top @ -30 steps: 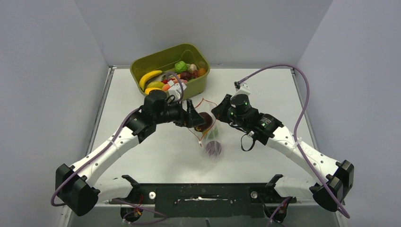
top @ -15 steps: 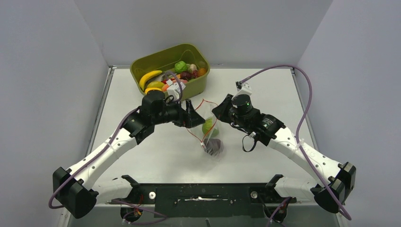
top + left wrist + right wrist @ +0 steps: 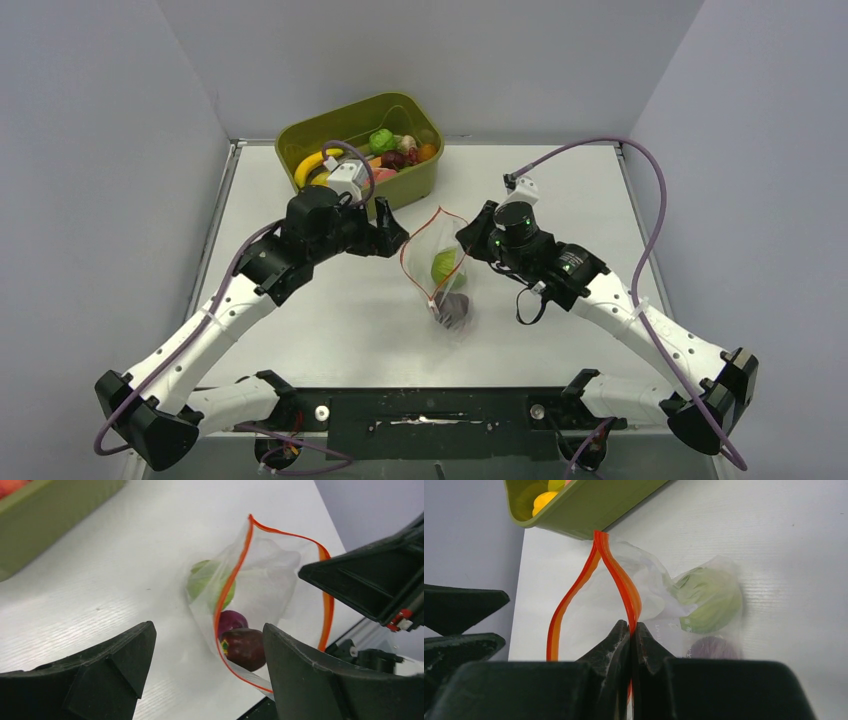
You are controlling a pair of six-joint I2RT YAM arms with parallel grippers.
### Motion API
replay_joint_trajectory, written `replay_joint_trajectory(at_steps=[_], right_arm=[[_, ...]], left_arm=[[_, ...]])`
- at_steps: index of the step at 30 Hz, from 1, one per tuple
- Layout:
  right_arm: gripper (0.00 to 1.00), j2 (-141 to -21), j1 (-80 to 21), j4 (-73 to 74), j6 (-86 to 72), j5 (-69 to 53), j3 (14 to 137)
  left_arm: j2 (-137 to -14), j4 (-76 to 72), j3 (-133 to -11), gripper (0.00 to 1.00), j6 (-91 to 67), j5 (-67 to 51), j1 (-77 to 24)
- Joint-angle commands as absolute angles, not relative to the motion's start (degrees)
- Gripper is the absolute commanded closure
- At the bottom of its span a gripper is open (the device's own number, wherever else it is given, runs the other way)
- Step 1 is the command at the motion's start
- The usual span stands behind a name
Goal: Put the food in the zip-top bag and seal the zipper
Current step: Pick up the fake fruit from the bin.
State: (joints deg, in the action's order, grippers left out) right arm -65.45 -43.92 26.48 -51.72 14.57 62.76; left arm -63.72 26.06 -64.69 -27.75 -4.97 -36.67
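Observation:
The clear zip-top bag (image 3: 447, 285) stands in the middle of the table with its mouth held open. Its red-orange zipper (image 3: 404, 256) forms a loop. Inside lie a green food piece (image 3: 443, 266) and dark purple and dark red pieces (image 3: 455, 310). My right gripper (image 3: 468, 246) is shut on the right side of the zipper (image 3: 621, 582), pinched between the fingertips of the right gripper (image 3: 630, 627). My left gripper (image 3: 395, 232) is open and empty, just left of the bag mouth. Through the left gripper (image 3: 207, 645) I see the zipper (image 3: 232, 575) and a dark red fruit (image 3: 245, 647).
An olive-green tub (image 3: 420, 178) stands at the back, just behind my left gripper. It holds a banana (image 3: 305, 168), a green piece (image 3: 381, 140) and several more toy foods. The tub's corner (image 3: 589, 510) sits close behind the bag.
The dark red fruit at the bag mouth has dropped inside. My left gripper has pulled back to the left, toward the tub. The bag mouth stands wider. The right gripper keeps its hold.

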Motion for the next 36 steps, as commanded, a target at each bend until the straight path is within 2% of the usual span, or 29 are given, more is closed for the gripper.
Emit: replay_joint_trajectory(at_steps=[1,6,12,16,21,25,31,36], right_arm=[[1.00,-63.4,-44.1,24.5,-50.0,17.0,64.7],[1.00,-63.6,-44.1,25.8,-49.1,16.6,65.2],[1.00,-62.6,-44.1,26.0,-48.9,16.5,64.5],[1.00,-61.9,-44.0,24.9,-48.3,16.1,63.6],[1.00,-63.0,-43.7,24.8,-47.2,14.6,65.2],[1.00,-64.2,-43.6,26.0,-46.3,13.6,66.7],[1.00,-65.0,-43.3,26.6,-46.0,13.7,67.5],[1.00,-65.6,-43.0,26.6,-46.1,13.0,68.6]], left_arm=[[-62.5,29.4,-69.4,0.23,-24.2,7.1,-36.6],[-65.4,30.0,-72.0,0.26,-23.3,14.0,-35.8],[-70.1,26.5,-73.8,0.26,-21.4,13.1,-31.4],[-75.0,22.3,-74.9,0.35,-22.1,7.9,-26.4],[-81.7,17.8,-78.9,0.44,-21.3,7.3,-23.2],[-88.2,13.4,-84.6,0.57,-21.5,3.5,-19.7],[-98.9,7.7,-93.2,0.62,-24.0,-3.0,-15.5],[-108.5,3.5,-100.7,0.63,-24.3,-4.1,-14.2]])
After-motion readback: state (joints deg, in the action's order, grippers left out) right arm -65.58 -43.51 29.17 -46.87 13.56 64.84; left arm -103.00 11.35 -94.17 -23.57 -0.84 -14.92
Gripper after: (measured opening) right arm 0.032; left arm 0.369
